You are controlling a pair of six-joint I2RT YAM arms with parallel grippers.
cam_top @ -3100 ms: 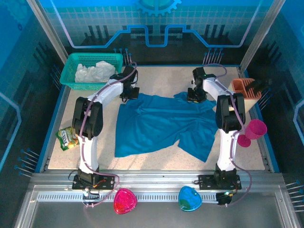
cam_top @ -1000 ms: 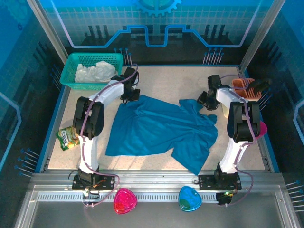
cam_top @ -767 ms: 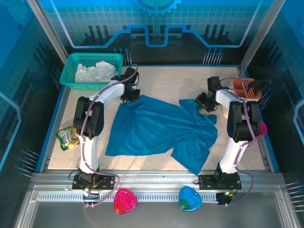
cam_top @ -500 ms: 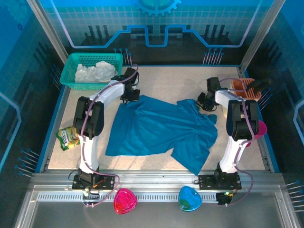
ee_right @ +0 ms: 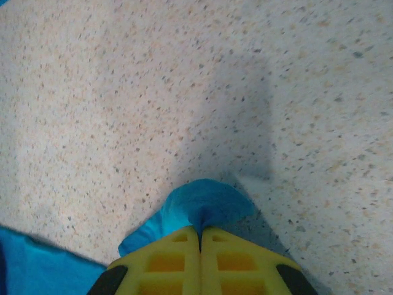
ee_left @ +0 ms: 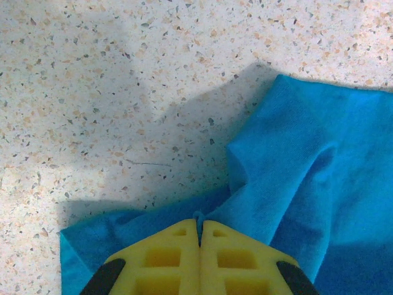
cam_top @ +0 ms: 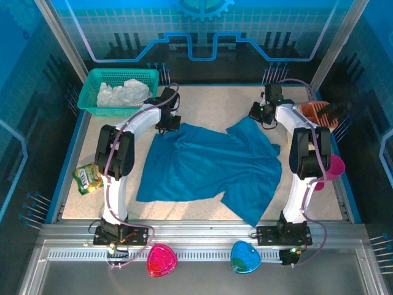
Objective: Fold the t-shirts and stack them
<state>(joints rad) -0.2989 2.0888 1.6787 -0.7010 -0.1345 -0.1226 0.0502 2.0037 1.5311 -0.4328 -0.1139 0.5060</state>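
My right gripper (cam_top: 258, 113) has swung away from me and a little to the left in the last half second. It has drawn the far right corner of the teal-blue short-sleeved cloth t-shirt (cam_top: 209, 163) toward the back of the speckled stone-pattern table (cam_top: 215, 101). My left gripper (cam_top: 167, 121) has not shifted.

Nearest me, on the metal rail, lie one rounded pink plastic piece (cam_top: 161, 259) and one blue-green one (cam_top: 245, 257). Farther out, at the table's 8 o'clock, is a single yellow-green snack packet (cam_top: 87, 178), well apart from the shirt.

The teal-blue shirt is spread, rumpled, across the middle of the table. I hold it at two places. My left gripper is at the shirt's 11 o'clock, its yellow fingers (ee_left: 166, 258) pressed together on a fold of the cloth edge. My right gripper is at the shirt's 1 o'clock, its yellow fingers (ee_right: 166, 264) likewise clamped on a small bunch of cloth, with bare table beyond.

At the table's 10 o'clock stands one green mesh plastic basket (cam_top: 92, 101), with crumpled white plastic bagging inside it.

That makes one shirt in view: the teal-blue one.
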